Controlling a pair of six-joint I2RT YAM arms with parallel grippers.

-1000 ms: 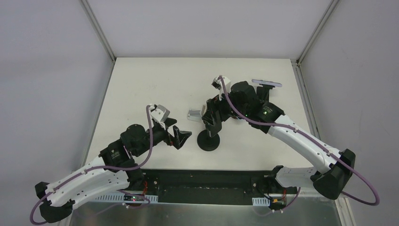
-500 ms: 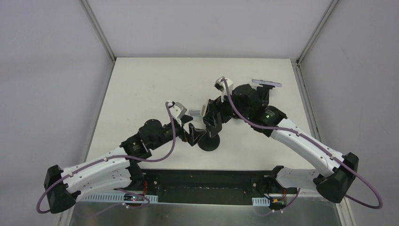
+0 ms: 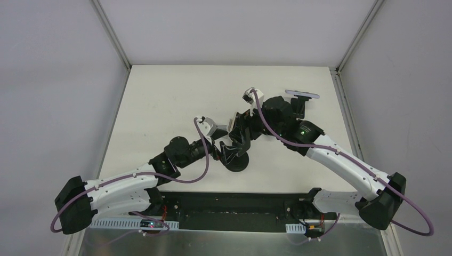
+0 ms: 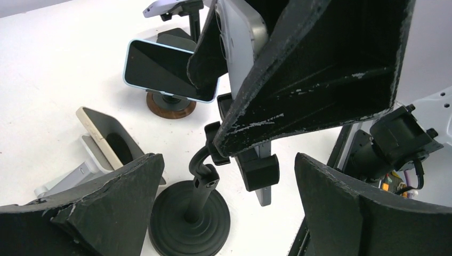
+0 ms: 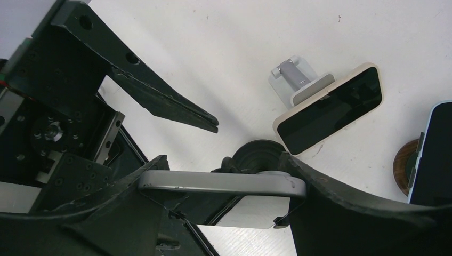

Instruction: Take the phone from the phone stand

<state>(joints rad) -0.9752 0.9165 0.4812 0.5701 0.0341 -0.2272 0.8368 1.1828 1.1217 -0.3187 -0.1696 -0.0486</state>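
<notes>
Right wrist, right claw (image 5: 217,172) pinching phone (image 5: 224,184) edges

White arm links (image 3: 341,162), black joints (image 3: 176,152), purple cables (image 3: 206,152), scuffed black pincer fingers (image 4: 96,213)

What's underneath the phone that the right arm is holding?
The black stand, with its bent neck and round base. Where the phone meets the holder shows just below the right fingers.

The phone stand (image 3: 235,161) sits centrally on the table (image 3: 160,96), toward the near edge. The left gripper (image 3: 226,153) straddles its stem from the left, and the right gripper (image 3: 238,134) holds the phone (image 5: 224,183) over it. A second loaded stand (image 5: 293,74) lies just behind-left, and a third loaded stand (image 3: 302,96) well behind-right.
</notes>
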